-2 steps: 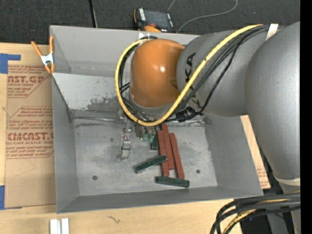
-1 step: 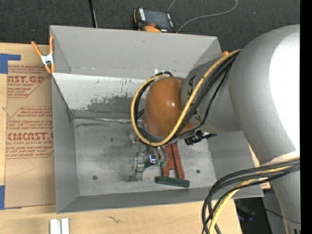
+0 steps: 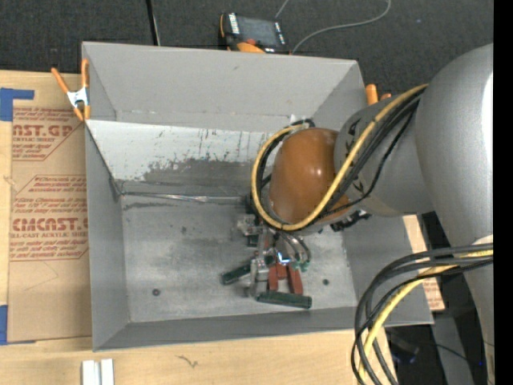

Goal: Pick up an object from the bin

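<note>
- We see the gripper (image 3: 269,265) low over a small cluster at about 5 o'clock on the floor of the grey metal bin (image 3: 176,247); we cannot tell how far open it is, nor whether it has hold of anything.
- Nearest to it lie two reddish-brown blocks (image 3: 277,277), side by side at its 5 o'clock; a long dark green bar (image 3: 282,299) lies at its 6 o'clock, just beside them; we judge one of these to be the thing to pick.
- What could go wrong, in our judgement: the pieces lie so close together that closing may catch two at once, or nudge one aside and lift none; the bar may tilt out if pinched near one end.
- Counted: two reddish-brown blocks; two dark green pieces, the long bar and a shorter dark green strip (image 3: 235,276) at the gripper's 9 o'clock; one small pale object (image 3: 244,227) at 11 o'clock; five in all, as far as we can tell.
</note>
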`<state>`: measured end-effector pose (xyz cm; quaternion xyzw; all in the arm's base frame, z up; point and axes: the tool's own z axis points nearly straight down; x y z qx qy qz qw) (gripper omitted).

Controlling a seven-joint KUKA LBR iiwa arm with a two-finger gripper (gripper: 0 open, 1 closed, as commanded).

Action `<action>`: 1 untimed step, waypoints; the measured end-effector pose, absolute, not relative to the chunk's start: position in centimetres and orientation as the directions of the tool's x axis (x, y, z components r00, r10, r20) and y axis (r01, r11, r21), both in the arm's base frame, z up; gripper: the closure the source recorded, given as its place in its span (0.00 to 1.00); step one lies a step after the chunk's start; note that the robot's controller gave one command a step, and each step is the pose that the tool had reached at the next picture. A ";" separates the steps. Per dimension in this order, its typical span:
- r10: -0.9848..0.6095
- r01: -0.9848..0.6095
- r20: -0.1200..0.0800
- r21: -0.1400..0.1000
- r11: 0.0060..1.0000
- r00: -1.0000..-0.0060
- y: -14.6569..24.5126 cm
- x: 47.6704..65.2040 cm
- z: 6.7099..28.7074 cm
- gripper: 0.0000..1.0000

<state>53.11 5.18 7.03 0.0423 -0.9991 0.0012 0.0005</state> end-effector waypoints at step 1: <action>-0.088 -0.088 0.000 0.002 0.996 -0.996 5.6 53.1 7.1 1.00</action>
